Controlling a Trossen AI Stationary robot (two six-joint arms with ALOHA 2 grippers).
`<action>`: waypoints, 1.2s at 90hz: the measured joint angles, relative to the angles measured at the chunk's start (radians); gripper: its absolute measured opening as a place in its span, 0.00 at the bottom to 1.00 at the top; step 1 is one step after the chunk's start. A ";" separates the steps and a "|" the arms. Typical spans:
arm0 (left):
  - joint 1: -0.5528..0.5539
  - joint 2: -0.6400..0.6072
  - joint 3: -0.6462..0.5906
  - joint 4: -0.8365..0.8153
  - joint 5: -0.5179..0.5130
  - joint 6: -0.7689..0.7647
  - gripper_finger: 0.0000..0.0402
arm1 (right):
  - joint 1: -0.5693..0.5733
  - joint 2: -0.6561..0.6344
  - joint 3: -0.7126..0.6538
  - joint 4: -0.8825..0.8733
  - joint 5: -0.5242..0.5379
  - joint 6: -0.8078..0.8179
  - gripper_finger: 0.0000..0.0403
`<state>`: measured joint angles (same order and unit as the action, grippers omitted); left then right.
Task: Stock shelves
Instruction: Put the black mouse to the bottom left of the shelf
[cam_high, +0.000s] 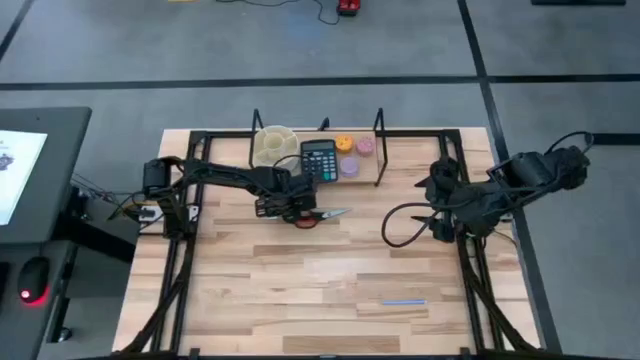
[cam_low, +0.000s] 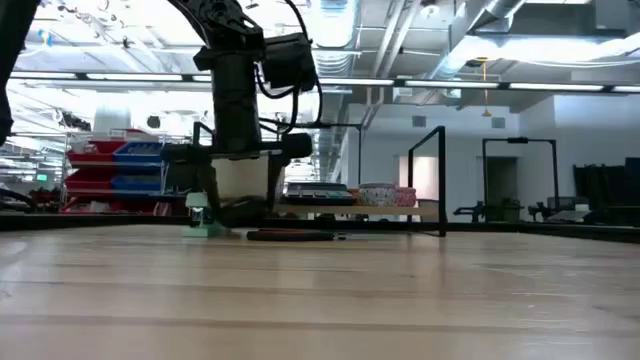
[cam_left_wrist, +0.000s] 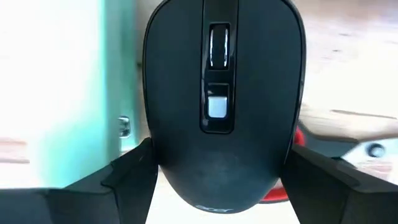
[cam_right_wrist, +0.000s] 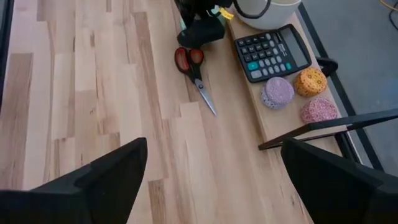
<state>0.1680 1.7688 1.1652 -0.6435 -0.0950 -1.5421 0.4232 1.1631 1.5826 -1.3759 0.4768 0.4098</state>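
Left gripper (cam_high: 293, 208) grasps a black computer mouse (cam_left_wrist: 222, 99) between its fingers, low over the table just in front of the shelves (cam_high: 318, 170). Red-handled scissors (cam_right_wrist: 194, 74) lie on the tabletop beside it. Rack's long axis runs left-right; calculator (cam_high: 319, 160) and three round pieces already sit on it. Right gripper (cam_high: 440, 205) waits released, well apart. Left arm is nearer; rack lies just beyond the mouse.

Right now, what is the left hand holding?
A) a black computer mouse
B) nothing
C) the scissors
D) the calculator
A: the left wrist view shows a black mouse clamped between the left hand's fingers, while the scissors lie on the table and the calculator sits on the shelf.
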 joint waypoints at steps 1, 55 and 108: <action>0.000 0.000 0.000 -0.002 0.000 0.000 0.68 | 0.000 0.000 0.000 0.000 0.000 0.000 0.89; 0.001 0.000 0.000 0.015 -0.039 -0.003 0.68 | 0.000 0.000 0.000 0.000 0.000 0.000 0.89; 0.003 0.000 0.000 0.001 -0.042 0.020 0.69 | 0.000 0.000 0.000 0.000 -0.001 0.000 0.89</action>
<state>0.1707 1.7687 1.1652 -0.6424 -0.1368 -1.5217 0.4232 1.1629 1.5826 -1.3754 0.4759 0.4101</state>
